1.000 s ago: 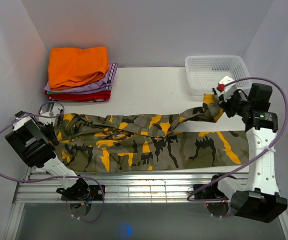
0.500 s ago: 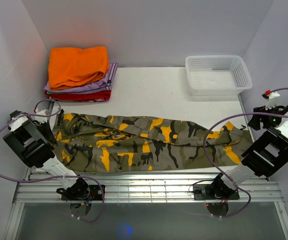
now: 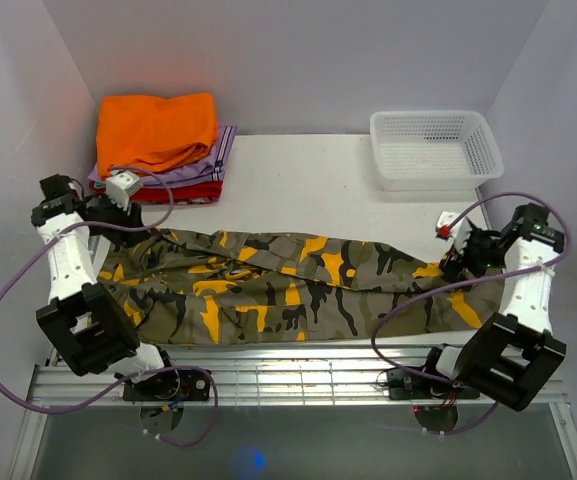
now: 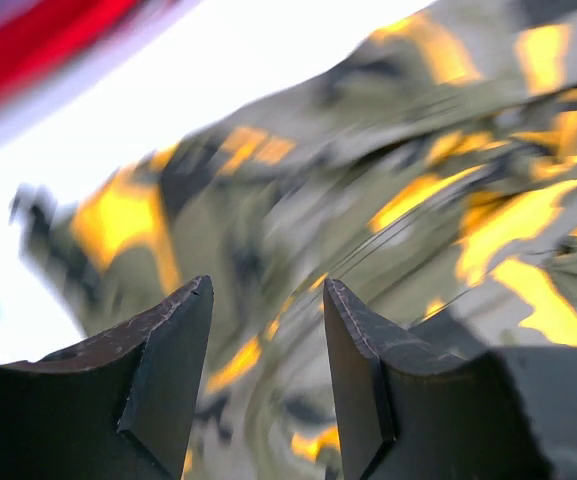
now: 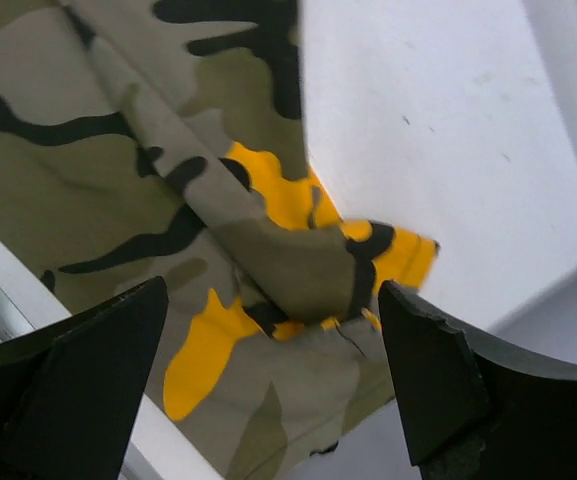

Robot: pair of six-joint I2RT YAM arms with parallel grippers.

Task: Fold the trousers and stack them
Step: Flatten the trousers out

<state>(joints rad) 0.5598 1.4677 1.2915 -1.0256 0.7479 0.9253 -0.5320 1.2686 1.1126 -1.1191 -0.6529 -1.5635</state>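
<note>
The camouflage trousers [image 3: 298, 285] lie lengthwise across the table, waist at the left and leg ends at the right, creased along the middle. My left gripper [image 3: 128, 197] hovers over the waist end, just in front of the clothes stack. In the left wrist view it [image 4: 268, 292] is open, with only blurred trousers [image 4: 438, 190] beneath. My right gripper [image 3: 460, 255] hangs over the leg ends. In the right wrist view it [image 5: 273, 295] is wide open and empty above a folded-over cuff of the trousers [image 5: 298, 260].
A plain orange folded garment [image 3: 158, 130] tops lilac and red folded clothes [image 3: 173, 185] at the back left. A white mesh basket [image 3: 433, 150] stands at the back right. Walls close in on both sides, and a metal rail [image 3: 288, 375] runs along the near edge.
The right gripper let go of the raised leg, which now lies flat, swung out right and came back over the leg ends. The left gripper opened and moved back toward the stack.
</note>
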